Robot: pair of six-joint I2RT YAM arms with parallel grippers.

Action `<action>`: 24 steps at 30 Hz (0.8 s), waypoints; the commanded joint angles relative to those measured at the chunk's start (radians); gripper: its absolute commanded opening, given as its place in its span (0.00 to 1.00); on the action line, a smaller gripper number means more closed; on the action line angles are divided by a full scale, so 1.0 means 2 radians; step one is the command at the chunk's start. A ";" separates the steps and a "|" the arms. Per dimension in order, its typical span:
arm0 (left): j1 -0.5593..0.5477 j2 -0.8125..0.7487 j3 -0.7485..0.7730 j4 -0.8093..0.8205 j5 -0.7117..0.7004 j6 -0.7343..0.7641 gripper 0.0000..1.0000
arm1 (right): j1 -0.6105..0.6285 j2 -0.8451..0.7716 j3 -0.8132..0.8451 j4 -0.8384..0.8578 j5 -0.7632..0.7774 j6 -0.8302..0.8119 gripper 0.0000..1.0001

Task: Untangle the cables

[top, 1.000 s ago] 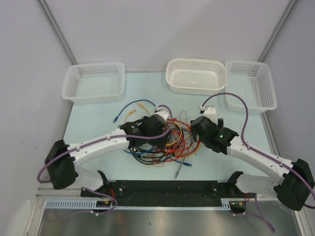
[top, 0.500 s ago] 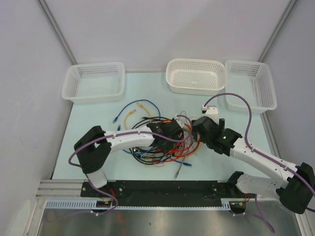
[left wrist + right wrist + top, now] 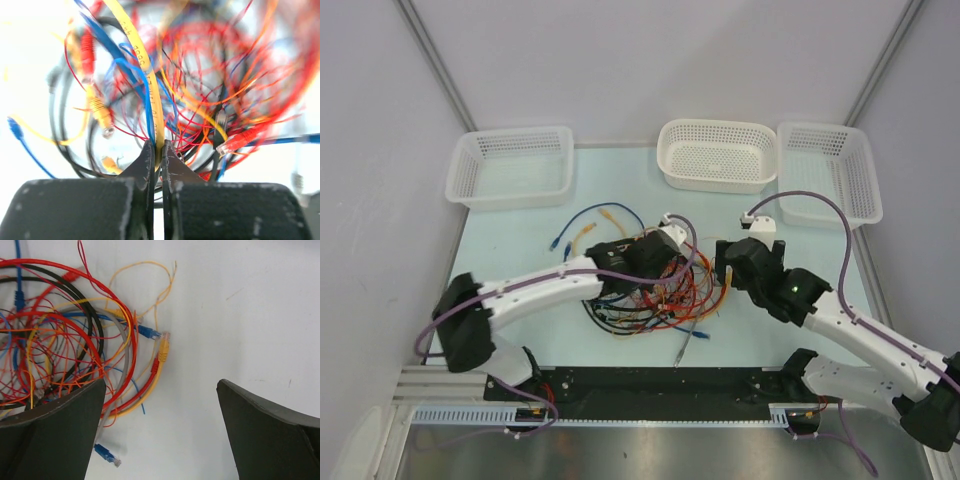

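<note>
The cables (image 3: 660, 295) lie as a tangle of red, orange, yellow, blue and black loops in the middle of the table. My left gripper (image 3: 658, 264) is down in the top of the tangle. In the left wrist view it (image 3: 156, 146) is shut on a yellow cable (image 3: 150, 90), with a blue cable (image 3: 145, 107) pressed right beside it at the jaws. My right gripper (image 3: 727, 270) hangs at the tangle's right edge. Its jaws (image 3: 160, 385) are wide open over bare table, with yellow and red plug ends (image 3: 161, 354) just beyond them.
Three white baskets stand along the back: one at the left (image 3: 510, 134), one in the middle (image 3: 717, 126), one at the right (image 3: 825, 129). A loose blue and yellow cable loop (image 3: 592, 222) trails off the tangle's upper left. A blue plug (image 3: 700, 334) lies near the front.
My left gripper reached right into the tangle and went from open to shut on the yellow cable. The right arm rose slightly, its jaws still open.
</note>
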 commanded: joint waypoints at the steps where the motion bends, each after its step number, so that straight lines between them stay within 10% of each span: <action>1: 0.003 -0.121 0.055 0.015 -0.019 0.023 0.00 | 0.006 -0.034 0.019 0.032 0.003 -0.003 1.00; 15: 0.093 -0.251 0.020 0.143 0.294 -0.003 0.06 | -0.028 -0.141 0.019 0.163 -0.105 -0.030 1.00; 24: 0.123 -0.313 -0.088 0.238 0.354 -0.039 0.01 | -0.208 -0.098 0.018 0.284 -0.436 0.121 1.00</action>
